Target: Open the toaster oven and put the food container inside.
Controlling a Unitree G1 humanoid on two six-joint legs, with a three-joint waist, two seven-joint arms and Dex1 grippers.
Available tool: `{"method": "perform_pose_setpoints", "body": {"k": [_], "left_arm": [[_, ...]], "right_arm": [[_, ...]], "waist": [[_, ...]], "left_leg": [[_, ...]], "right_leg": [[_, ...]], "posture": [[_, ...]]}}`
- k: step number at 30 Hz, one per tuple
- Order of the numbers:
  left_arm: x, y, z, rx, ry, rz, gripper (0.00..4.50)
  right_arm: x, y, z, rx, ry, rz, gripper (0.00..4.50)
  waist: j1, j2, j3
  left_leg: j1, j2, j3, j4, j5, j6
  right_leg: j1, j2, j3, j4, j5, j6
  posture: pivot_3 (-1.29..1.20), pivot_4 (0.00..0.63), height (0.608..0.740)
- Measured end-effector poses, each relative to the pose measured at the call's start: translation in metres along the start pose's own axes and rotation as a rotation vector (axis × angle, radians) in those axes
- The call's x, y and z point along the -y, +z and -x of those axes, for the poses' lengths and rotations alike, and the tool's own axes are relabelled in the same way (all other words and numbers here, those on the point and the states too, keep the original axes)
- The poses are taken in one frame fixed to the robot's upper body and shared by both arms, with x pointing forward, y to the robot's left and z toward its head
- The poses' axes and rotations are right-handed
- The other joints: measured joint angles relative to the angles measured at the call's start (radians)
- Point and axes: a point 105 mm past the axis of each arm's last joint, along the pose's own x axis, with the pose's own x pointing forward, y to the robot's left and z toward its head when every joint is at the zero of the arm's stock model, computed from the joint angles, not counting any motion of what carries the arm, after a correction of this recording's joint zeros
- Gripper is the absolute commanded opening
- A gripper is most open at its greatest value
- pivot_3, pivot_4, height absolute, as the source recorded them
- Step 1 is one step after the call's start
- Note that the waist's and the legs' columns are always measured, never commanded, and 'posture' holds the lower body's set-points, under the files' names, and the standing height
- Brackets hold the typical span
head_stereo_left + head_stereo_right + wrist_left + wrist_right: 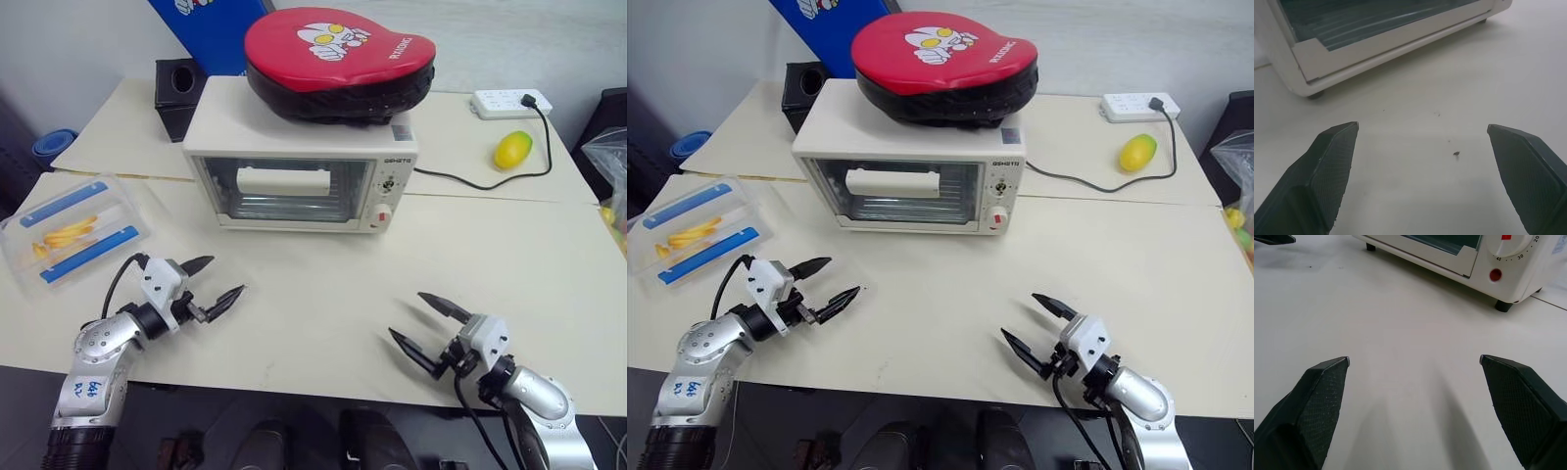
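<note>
With both tools spread apart and empty, left tool (211,282) and right tool (429,323), pull the closed toaster oven (299,166) ahead gently: the red pad (338,61) may slide; the food container (71,231) lies beside the left tool.

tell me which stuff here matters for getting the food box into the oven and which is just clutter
For the job: toaster oven, door shut; food container, on the table left of it.

Lying about: red pad on top of the oven; power strip; yellow-green fruit; black box.
</note>
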Motion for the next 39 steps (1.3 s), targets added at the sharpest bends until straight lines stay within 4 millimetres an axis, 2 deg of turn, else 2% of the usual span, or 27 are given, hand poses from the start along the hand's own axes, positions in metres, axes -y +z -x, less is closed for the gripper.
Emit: {"method": "perform_pose_setpoints", "body": {"k": [3, 6, 9, 13, 16, 20, 27, 31, 35, 39], "left_arm": [[0.0, 0.002, 0.0, 0.011, -0.01, 0.02, 4.5], [0.002, 0.012, 0.007, 0.026, -0.087, 0.1, 4.5], [-0.004, 0.034, 0.022, 0.044, -0.171, 0.125, 4.5], [-0.023, 0.079, 0.036, 0.115, -0.221, 0.136, 4.5], [-0.026, 0.095, 0.037, 0.167, -0.228, 0.16, 4.5], [-0.024, 0.102, 0.031, 0.198, -0.228, 0.2, 4.5], [-0.009, 0.095, 0.037, 0.171, -0.253, 0.242, 4.5], [-0.009, 0.092, 0.041, 0.167, -0.248, 0.258, 4.5], [-0.008, 0.093, 0.042, 0.174, -0.259, 0.261, 4.5], [-0.011, 0.103, 0.045, 0.203, -0.288, 0.272, 4.5]], "right_arm": [[0.003, 0.013, -0.013, 0.042, 0.021, -0.035, 4.46], [0.003, 0.045, -0.037, 0.118, 0.104, -0.101, 4.46], [0.004, 0.08, -0.063, 0.158, 0.214, -0.141, 4.46], [0.009, 0.12, -0.098, 0.165, 0.311, -0.132, 4.46], [0.014, 0.122, -0.116, 0.113, 0.309, -0.171, 4.46], [0.016, 0.123, -0.134, 0.075, 0.324, -0.207, 4.46], [0.024, 0.129, -0.153, 0.096, 0.333, -0.207, 4.46], [0.017, 0.135, -0.154, 0.12, 0.386, -0.199, 4.46], [-0.005, 0.145, -0.151, 0.141, 0.482, -0.18, 4.46], [-0.022, 0.132, -0.134, 0.079, 0.586, -0.132, 4.46]], "waist": [[-0.002, 0.0, 0.0], [-0.006, 0.0, 0.0], [-0.004, 0.001, 0.001], [-0.001, 0.001, 0.001], [0.002, 0.001, 0.001], [-0.004, 0.001, 0.001], [-0.018, 0.001, 0.001], [-0.025, 0.001, 0.001], [-0.026, 0.001, 0.001], [-0.025, 0.001, 0.001]], "left_leg": [[0.0, 0.0, 0.0, 0.0, 0.0, 0.0], [0.0, 0.001, 0.0, 0.0, 0.0, -0.001], [-0.001, 0.001, -0.001, 0.0, 0.0, 0.0], [-0.002, 0.001, -0.003, 0.0, 0.0, 0.0], [-0.004, -0.001, -0.007, 0.0, 0.0, 0.0], [-0.006, -0.001, -0.007, 0.0, -0.001, 0.001], [-0.005, -0.001, -0.007, 0.001, 0.0, 0.0], [-0.005, -0.001, -0.007, 0.0, 0.0, -0.001], [-0.005, -0.001, -0.007, 0.0, 0.0, -0.001], [-0.006, -0.001, -0.008, 0.0, 0.0, -0.001]], "right_leg": [[0.0, 0.0, 0.0, 0.0, 0.0, 0.0], [-0.001, 0.0, 0.0, 0.001, 0.0, 0.0], [-0.001, 0.0, -0.001, 0.0, 0.0, -0.001], [-0.001, 0.0, -0.002, -0.001, -0.001, -0.001], [-0.001, 0.0, -0.002, -0.001, 0.0, -0.001], [-0.002, 0.0, -0.003, 0.001, 0.0, -0.001], [-0.002, 0.0, -0.002, 0.001, 0.0, -0.001], [-0.002, 0.0, -0.003, 0.002, 0.0, -0.001], [-0.003, 0.0, -0.003, 0.002, 0.0, -0.001], [-0.003, 0.0, -0.003, 0.002, 0.0, -0.001]], "posture": [[0.0, 0.15, 0.74], [0.0, 0.15, 0.74], [0.0, 0.15, 0.74], [0.0, 0.15, 0.74], [0.0, 0.15, 0.74], [0.0, 0.15, 0.74], [0.0, 0.15, 0.74], [0.0, 0.15, 0.74], [0.0, 0.15, 0.74], [0.0, 0.15, 0.74]]}}
